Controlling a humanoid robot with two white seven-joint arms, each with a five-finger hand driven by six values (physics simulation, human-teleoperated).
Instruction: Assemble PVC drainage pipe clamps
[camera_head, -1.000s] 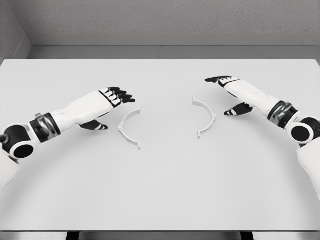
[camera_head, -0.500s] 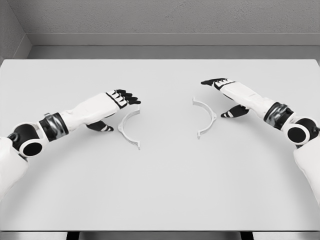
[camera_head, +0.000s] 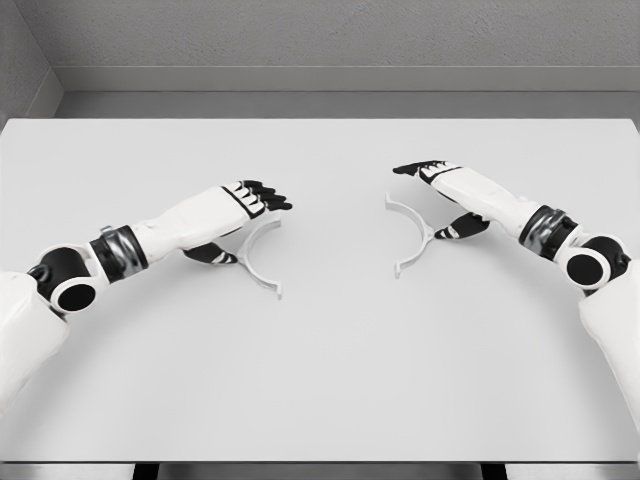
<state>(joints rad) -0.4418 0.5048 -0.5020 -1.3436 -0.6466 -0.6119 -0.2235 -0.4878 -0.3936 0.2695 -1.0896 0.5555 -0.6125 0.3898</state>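
Note:
Two white half-ring clamp pieces lie on the white table (camera_head: 320, 370). The left clamp half (camera_head: 258, 268) curves with its opening to the right; the right clamp half (camera_head: 415, 237) opens to the left. My left hand (camera_head: 245, 215) hovers over the upper left of the left half, fingers spread, thumb low beside the arc, holding nothing. My right hand (camera_head: 440, 195) reaches over the upper part of the right half, fingers extended and thumb below, close to the arc's outer side, also empty.
A grey wall and a ledge (camera_head: 320, 80) run behind the table's far edge. Bare table surface lies between the two clamp halves and toward the front edge.
Both hands have moved inward toward the clamp halves: the left hand to the right and the right hand to the left. The clamp halves have not moved.

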